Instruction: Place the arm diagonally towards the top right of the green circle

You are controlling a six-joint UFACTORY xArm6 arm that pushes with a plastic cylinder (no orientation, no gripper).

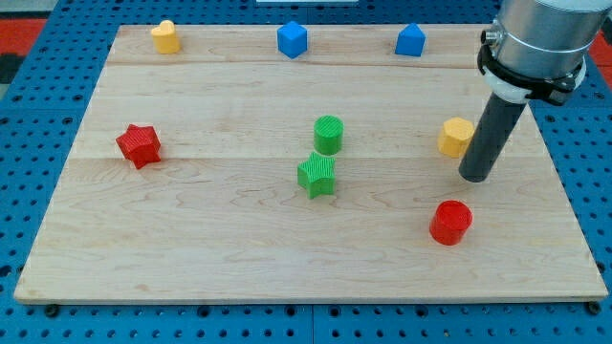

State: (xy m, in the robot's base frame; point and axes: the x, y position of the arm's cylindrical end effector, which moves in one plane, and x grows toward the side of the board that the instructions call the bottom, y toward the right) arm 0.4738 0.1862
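Observation:
The green circle (328,134) stands near the middle of the wooden board (191,239). A green star (316,176) lies just below it, almost touching. My tip (474,176) rests on the board far to the right of the green circle and slightly lower than it. The tip is right beside a yellow hexagon block (456,137), just below and right of it. A red cylinder (450,222) lies below and left of the tip.
A red star (139,145) sits at the view's left. A yellow heart-like block (165,37), a blue cube (292,40) and a blue triangular block (409,41) line the top edge. Blue pegboard surrounds the board.

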